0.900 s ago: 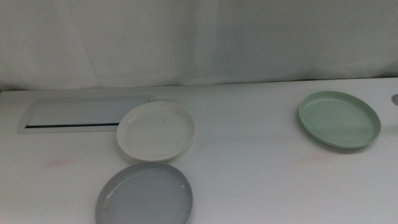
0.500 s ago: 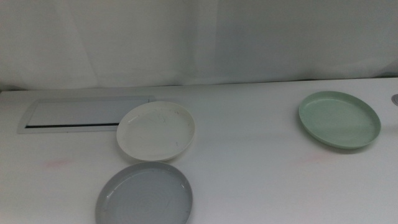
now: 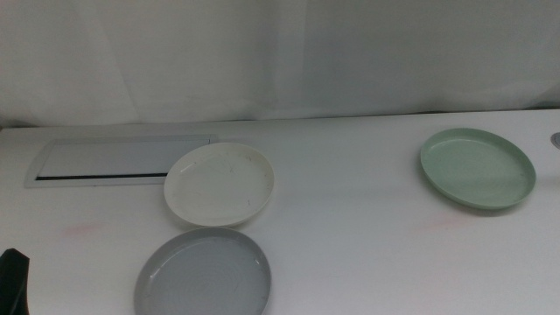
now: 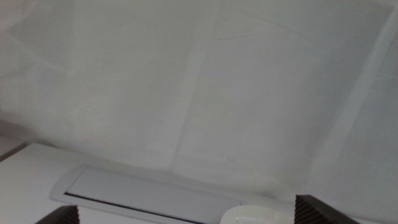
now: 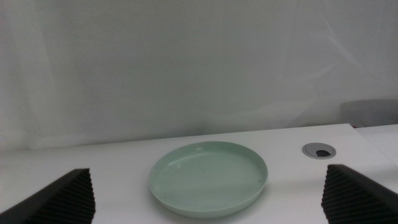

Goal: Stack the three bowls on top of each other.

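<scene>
Three bowls lie apart on the white table. The white bowl (image 3: 220,184) is left of centre, the grey bowl (image 3: 203,276) lies just in front of it at the near edge, and the mint green bowl (image 3: 477,168) is far to the right. A dark piece of my left gripper (image 3: 10,280) shows at the bottom left corner, left of the grey bowl. In the left wrist view my left gripper (image 4: 186,214) is open and empty, with the white bowl's rim (image 4: 255,216) ahead. My right gripper (image 5: 206,205) stands open and empty, facing the green bowl (image 5: 208,177).
A flat white-grey panel (image 3: 122,160) with a dark slot lies at the back left, touching the white bowl's side. A round cable hole (image 5: 319,150) sits in the table just right of the green bowl. A white curtain closes off the back.
A dark part of my left gripper has come into the middle view at the bottom left corner. The bowls have not moved.
</scene>
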`<action>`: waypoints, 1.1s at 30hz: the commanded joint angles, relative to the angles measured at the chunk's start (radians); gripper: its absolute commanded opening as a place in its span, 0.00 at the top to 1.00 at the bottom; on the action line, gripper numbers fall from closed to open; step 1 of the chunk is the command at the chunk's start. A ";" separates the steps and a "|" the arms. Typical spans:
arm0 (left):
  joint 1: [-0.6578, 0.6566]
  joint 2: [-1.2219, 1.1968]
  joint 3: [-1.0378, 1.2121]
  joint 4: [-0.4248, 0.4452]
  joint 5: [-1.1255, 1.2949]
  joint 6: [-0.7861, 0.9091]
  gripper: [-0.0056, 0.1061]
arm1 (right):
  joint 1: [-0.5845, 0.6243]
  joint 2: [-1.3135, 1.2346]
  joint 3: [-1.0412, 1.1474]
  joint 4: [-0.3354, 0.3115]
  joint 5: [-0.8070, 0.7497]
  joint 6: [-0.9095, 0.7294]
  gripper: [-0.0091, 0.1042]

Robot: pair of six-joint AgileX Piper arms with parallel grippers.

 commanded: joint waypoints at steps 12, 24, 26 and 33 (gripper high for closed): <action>0.002 0.079 -0.232 -0.007 0.177 0.051 0.13 | -0.005 -0.004 0.036 0.001 -0.030 -0.005 0.02; -0.019 0.553 -0.752 -0.382 0.740 0.458 0.13 | -0.005 -0.004 0.036 0.001 -0.037 -0.005 0.02; -0.028 0.629 -0.803 -0.398 0.822 0.469 0.13 | -0.005 -0.004 0.036 0.001 -0.037 -0.005 0.02; -0.051 0.856 -0.853 -0.445 0.906 0.474 0.13 | -0.005 -0.004 0.036 0.001 -0.037 -0.005 0.02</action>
